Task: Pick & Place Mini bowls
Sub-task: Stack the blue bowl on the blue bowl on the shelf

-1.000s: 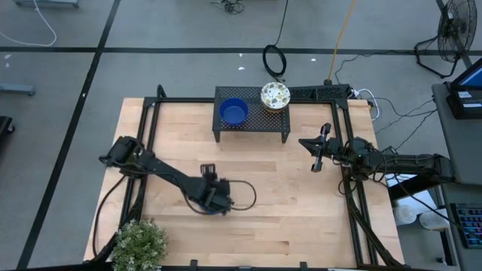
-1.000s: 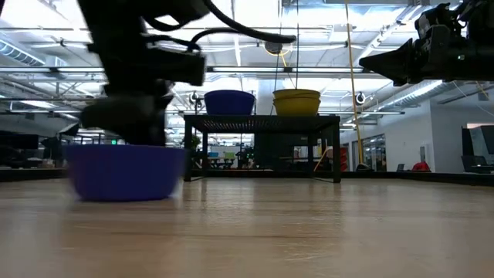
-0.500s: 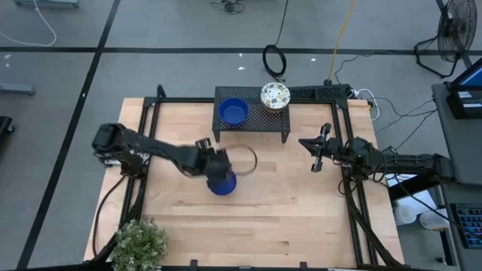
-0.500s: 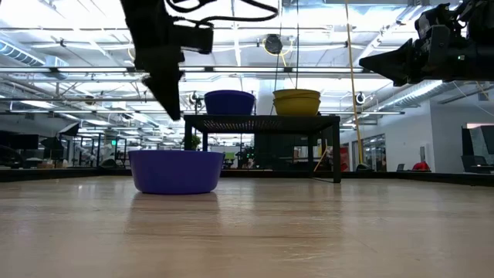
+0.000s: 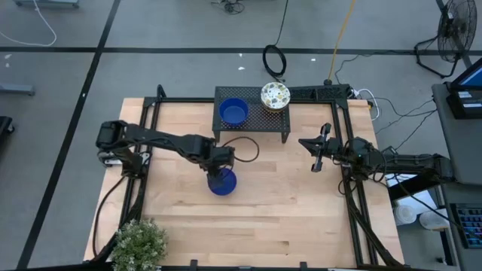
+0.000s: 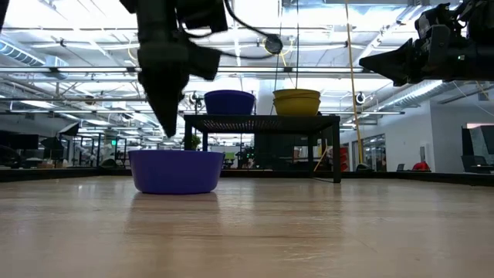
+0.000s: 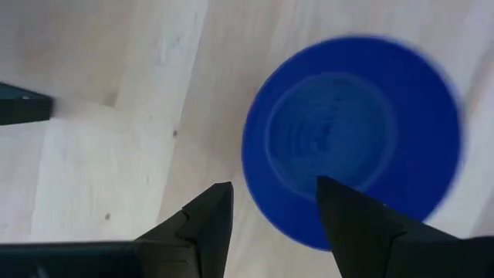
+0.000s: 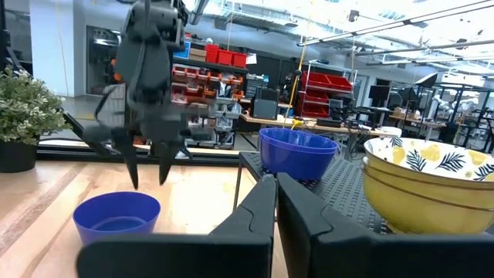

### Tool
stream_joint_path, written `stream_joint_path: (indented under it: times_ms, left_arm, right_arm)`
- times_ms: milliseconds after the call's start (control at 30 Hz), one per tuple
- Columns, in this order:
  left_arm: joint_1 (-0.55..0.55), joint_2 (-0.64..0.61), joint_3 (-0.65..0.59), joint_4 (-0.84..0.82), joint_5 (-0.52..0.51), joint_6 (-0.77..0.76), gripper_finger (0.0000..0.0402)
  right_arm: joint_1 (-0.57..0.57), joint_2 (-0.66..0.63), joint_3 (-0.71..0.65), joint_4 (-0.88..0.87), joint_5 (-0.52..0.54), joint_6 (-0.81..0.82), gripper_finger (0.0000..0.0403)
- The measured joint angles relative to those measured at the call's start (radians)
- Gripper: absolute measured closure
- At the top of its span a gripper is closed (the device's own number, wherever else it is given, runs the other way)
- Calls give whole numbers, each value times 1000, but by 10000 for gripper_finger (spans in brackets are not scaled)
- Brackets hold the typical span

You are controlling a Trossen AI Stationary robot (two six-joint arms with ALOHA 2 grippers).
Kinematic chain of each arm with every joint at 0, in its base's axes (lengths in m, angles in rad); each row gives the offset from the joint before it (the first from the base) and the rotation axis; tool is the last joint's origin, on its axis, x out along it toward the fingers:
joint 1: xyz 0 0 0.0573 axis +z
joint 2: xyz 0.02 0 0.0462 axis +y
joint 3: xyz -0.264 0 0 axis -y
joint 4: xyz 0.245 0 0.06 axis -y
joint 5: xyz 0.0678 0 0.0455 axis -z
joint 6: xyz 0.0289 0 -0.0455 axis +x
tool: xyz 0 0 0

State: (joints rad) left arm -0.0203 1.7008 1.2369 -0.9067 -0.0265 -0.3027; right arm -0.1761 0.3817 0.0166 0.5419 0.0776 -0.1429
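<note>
The left gripper point(image 5: 221, 159) hovers above the blue bowl point(image 5: 223, 182), fingers spread, holding nothing. The bowl rests on the table point(image 5: 301, 211), well in front of the black rack point(image 5: 252, 124). Withdraw straight upward, avoiding the rim.

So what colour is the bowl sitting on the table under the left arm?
Solid glossy blue bowl, clearest in the left wrist view.
</note>
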Motion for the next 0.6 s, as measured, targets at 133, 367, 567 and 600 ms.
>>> stream_joint_path:
  times_ms: [133,367,567,600]
  left_arm:
    - [0,50,-1,2,0,13,211]
    - [-2,123,-1,42,0,12,211]
    - [-1,167,-1,44,5,-10,211]
    - [-1,167,-1,45,4,-29,211]
  right_arm:
    - [0,0,0,0,0,0,401]
    - [0,0,0,0,0,0,401]
    - [0,0,0,0,0,0,401]
    - [0,0,0,0,0,0,401]
